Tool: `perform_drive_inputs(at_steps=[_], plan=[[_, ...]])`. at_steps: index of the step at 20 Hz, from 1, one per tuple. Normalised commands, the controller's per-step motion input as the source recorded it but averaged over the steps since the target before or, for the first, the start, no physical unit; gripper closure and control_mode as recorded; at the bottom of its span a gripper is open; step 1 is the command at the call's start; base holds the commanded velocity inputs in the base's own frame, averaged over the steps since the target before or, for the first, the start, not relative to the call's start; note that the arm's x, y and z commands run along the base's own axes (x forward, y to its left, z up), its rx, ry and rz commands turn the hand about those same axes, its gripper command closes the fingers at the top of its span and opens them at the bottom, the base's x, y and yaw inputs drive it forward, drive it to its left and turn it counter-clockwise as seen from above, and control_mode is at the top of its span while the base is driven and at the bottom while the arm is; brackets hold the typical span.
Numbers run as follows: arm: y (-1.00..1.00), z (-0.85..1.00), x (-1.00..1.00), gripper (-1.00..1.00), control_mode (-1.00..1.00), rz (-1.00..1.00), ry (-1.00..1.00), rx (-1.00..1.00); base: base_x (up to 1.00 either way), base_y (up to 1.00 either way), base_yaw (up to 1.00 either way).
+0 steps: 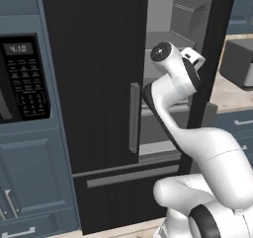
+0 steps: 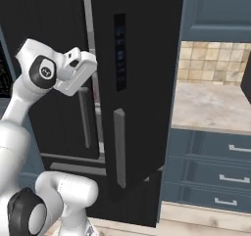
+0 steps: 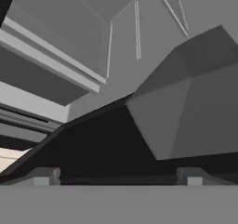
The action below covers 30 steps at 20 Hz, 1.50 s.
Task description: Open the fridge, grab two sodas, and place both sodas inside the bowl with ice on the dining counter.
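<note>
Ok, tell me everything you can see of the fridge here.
The fridge is tall, black and glossy, with two upper doors and a lower drawer carrying a grey bar. Its left door is shut, with a grey vertical handle. Its right door is swung open, showing a grey shelved interior. The arm reaches into the opening; whether it touches anything cannot be told. No cans show.

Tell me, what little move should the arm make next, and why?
Probably reach further into the fridge to look for a soda. Its right door stands open, the gripper is open and empty at the grey shelves, and I cannot make out any can yet.
</note>
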Motion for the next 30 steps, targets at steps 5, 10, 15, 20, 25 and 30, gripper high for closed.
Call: perform_drive_inputs(at_steps=[5, 10, 15, 20, 25, 30], plan=[[-0.83, 0.0, -0.23, -1.0, -1.0, -0.07, 0.0, 0.0, 0.0, 0.0, 0.0], [-0.88, 0.0, -0.15, -1.0, -1.0, -0.07, 0.0, 0.0, 0.0, 0.0, 0.0], [-0.97, 0.0, 0.0, -1.0, -1.0, -0.06, 0.03, 0.0, 0.0, 0.0, 0.0], [-0.98, 0.0, 0.0, -1.0, -1.0, -0.04, 0.04, 0.0, 0.0, 0.0, 0.0], [-0.83, 0.0, 0.0, -1.0, -1.0, -0.04, 0.0, 0.01, 0.0, 0.0, 0.0], [-0.21, 0.0, -0.32, -1.0, -1.0, -0.03, -0.02, 0.03, 0.0, 0.0, 0.0]])
